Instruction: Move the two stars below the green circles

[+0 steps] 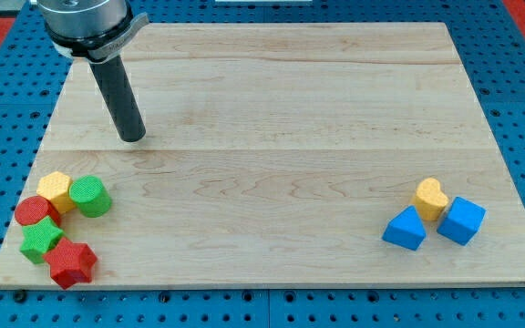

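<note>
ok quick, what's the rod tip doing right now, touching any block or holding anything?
My tip: no gripper, so it holds nothing; it touches no block and sits apart, toward the view's top from the yellow block and green circle.

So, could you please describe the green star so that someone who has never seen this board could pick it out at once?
Start at the wooden board and go to its corner at the view's bottom left, where five blocks cluster. The green star lies low in that cluster, between the red circle above it and the red star below right. Unlike the green circle, it has points.
</note>
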Available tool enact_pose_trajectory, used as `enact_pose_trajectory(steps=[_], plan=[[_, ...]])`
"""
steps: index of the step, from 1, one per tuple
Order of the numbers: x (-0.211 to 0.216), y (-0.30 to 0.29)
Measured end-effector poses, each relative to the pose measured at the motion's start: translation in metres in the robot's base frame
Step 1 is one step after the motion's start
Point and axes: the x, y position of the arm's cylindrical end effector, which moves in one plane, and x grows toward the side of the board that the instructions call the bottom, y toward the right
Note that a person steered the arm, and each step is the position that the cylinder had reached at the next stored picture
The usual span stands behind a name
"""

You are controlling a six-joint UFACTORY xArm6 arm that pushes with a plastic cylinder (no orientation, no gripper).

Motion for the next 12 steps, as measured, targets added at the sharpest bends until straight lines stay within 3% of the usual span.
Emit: enact_pose_trajectory(steps=[1,2,4,5,6,7,8,9,10,11,12], plan=[[0.000,0.006],[-0.015,0.092],[0.157,0.143],[0.195,0.145],[0.197,0.141],[0.196,0.071],[0.106,0.084],[0.005,0.052],[0.004,-0.106],[0.006,-0.135],[0.064,-0.133]])
